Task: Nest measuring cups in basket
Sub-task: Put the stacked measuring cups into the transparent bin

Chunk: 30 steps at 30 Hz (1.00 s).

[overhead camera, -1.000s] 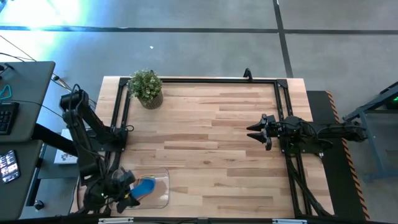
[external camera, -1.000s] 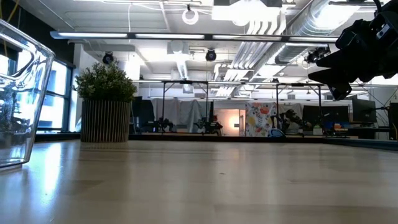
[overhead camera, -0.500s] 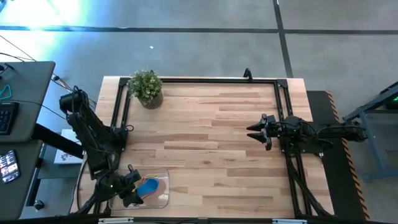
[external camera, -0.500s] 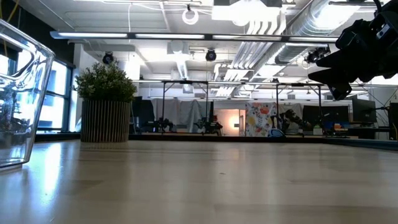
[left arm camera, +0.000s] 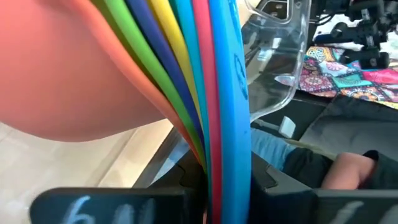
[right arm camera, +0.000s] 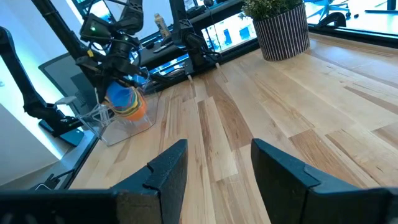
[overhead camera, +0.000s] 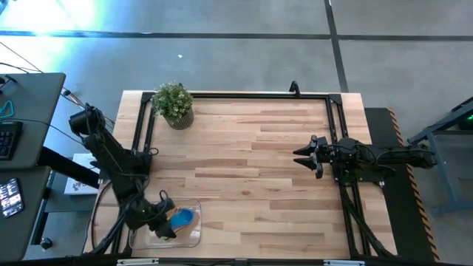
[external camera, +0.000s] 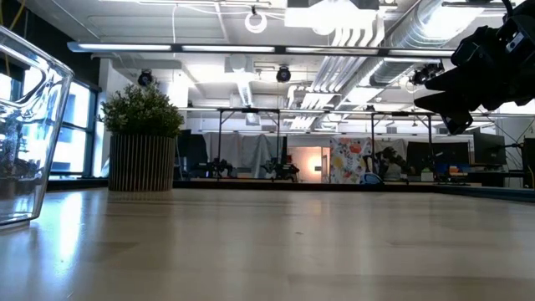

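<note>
Since the earlier frames, the left gripper [overhead camera: 164, 224] has travelled from the near left corner of the table toward the centre of the basket [overhead camera: 194, 238] and now sits over the basket interior; the right arm has not changed position.

The left gripper's fingers are clamped on the nested stack of measuring cups [overhead camera: 181, 219]. In the left wrist view the stack [left arm camera: 186, 93] fills the frame directly ahead of the fingers: the orange cup is outermost, followed by green, dark blue, yellow and red edges, with the light blue cup lying against the clamping point. The clear wall of the basket [left arm camera: 283, 68] stands just beyond the stack. In the right wrist view the stack [right arm camera: 126, 101] hangs below the left gripper [right arm camera: 118, 65], inside the basket walls [right arm camera: 102, 127]; whether it touches the basket floor cannot be determined.

The right gripper [overhead camera: 304, 157] waits above the right side of the table, well apart from the basket. Its fingers [right arm camera: 165, 168] are apart, with bare table [right arm camera: 261, 118] between them. A potted plant [overhead camera: 174, 105] stands at the far left corner.
</note>
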Each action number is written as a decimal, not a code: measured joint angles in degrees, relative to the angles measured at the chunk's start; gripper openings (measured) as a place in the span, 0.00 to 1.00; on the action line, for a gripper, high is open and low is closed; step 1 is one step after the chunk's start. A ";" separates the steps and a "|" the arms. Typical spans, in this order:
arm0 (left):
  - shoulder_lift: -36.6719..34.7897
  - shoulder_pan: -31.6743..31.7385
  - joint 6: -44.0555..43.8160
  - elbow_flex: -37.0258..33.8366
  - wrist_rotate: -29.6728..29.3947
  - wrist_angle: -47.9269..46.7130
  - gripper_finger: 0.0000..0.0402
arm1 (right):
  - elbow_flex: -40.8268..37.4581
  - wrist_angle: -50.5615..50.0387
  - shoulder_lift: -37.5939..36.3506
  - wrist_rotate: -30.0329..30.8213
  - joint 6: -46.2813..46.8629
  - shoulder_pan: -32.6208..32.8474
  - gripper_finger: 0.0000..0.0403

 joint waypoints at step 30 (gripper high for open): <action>0.00 0.67 -0.56 -0.75 1.73 -2.10 0.30 | 0.00 0.00 0.00 0.00 -0.02 -0.02 0.42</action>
